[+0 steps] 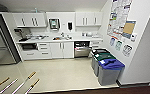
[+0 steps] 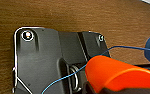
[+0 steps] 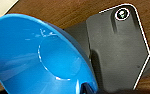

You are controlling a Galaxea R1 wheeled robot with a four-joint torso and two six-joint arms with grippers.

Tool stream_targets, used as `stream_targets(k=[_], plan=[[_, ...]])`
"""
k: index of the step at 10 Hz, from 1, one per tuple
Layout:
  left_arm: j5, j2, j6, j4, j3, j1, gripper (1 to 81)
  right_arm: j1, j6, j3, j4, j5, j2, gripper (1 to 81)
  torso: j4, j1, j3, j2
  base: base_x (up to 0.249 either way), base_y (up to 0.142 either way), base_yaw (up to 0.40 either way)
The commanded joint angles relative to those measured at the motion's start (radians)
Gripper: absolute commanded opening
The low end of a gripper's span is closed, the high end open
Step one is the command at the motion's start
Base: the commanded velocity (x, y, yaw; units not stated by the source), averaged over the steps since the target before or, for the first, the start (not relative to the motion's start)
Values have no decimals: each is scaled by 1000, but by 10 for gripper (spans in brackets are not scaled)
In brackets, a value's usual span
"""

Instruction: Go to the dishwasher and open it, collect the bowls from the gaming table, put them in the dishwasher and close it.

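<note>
Facing the kitchenette, you've got the dishwasher (image 1: 82,49) straight ahead and a touch right, under the far counter (image 1: 66,39), its steel door looking ajar at the top with a dark gap showing, though that's hard to be sure of. Its handle bar runs left to right, square to your line of approach, so judging by that, either arm could reach it.

The right wrist view is dominated by the blue bowl (image 3: 41,57), hollow side towards the camera, right up against the arm. The left wrist view has an orange bowl (image 2: 118,75) just as close. Both look carried, but you cannot tell how either pincer's fingers stand.

Pale floor (image 1: 58,72) lies between you and the door, bins (image 1: 108,70) along the right wall, table-football rods (image 1: 28,82) near left, fridge (image 1: 1,42) far left.
</note>
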Motion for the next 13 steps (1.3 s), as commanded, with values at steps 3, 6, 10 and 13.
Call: stream_targets(k=[3, 6, 10, 13], plan=[[17, -26, 0, 1, 7, -35, 10, 36, -4, 13, -18, -26, -15, 10, 0, 0, 0, 0, 144, 0, 0], [17, -24, 0, 1, 7, -35, 10, 37, -2, 11, -24, -27, -13, 10, 0, 0, 0, 0, 144, 0, 0], [17, -26, 0, 1, 4, -35, 10, 34, -2, 10, -24, -26, -13, 10, 0, 0, 0, 0, 146, 0, 0], [16, -24, 0, 1, 4, -35, 10, 34, -2, 10, -24, -27, -13, 10, 0, 0, 0, 0, 165, 0, 0]])
